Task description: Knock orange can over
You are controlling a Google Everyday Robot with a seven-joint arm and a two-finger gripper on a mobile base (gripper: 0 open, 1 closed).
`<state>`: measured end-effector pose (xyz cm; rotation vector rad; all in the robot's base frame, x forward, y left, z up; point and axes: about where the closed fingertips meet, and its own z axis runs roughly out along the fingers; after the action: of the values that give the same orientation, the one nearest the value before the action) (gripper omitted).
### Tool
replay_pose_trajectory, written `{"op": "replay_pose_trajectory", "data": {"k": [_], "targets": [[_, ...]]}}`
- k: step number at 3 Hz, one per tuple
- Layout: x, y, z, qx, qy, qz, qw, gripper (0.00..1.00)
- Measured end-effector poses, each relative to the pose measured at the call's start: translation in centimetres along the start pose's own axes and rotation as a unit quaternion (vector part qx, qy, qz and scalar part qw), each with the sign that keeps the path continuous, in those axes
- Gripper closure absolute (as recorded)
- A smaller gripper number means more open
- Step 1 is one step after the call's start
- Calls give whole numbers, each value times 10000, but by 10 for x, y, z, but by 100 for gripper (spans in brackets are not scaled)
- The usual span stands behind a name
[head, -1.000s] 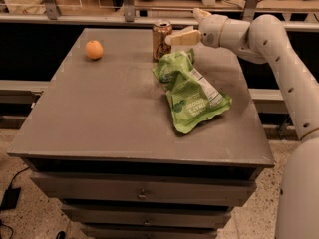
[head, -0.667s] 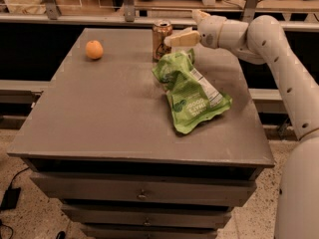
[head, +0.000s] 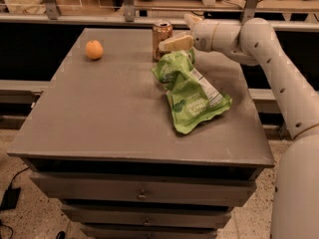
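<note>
The orange can (head: 161,34), coppery brown with a silver top, stands upright at the far edge of the grey table (head: 109,113). My gripper (head: 180,32) reaches in from the right, just right of the can. Its fingers are spread; the lower pale finger (head: 174,43) reaches across in front of the can's right part, and the upper one points up behind it. It holds nothing.
A crumpled green snack bag (head: 192,91) lies just in front of the can and under my gripper. A round orange fruit (head: 93,49) sits at the far left of the table. My white arm (head: 279,73) runs along the table's right side. Rails stand behind the far edge.
My gripper has edged slightly left toward the can. The can still stands upright; the bag and the fruit have not moved.
</note>
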<state>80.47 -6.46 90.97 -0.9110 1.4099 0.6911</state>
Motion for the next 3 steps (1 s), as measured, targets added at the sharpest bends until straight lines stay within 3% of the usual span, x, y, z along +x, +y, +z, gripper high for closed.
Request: {"op": "replay_pose_trajectory", "data": {"k": [3], "targets": [[7,14,13,-191,1,33,9998,0]]}}
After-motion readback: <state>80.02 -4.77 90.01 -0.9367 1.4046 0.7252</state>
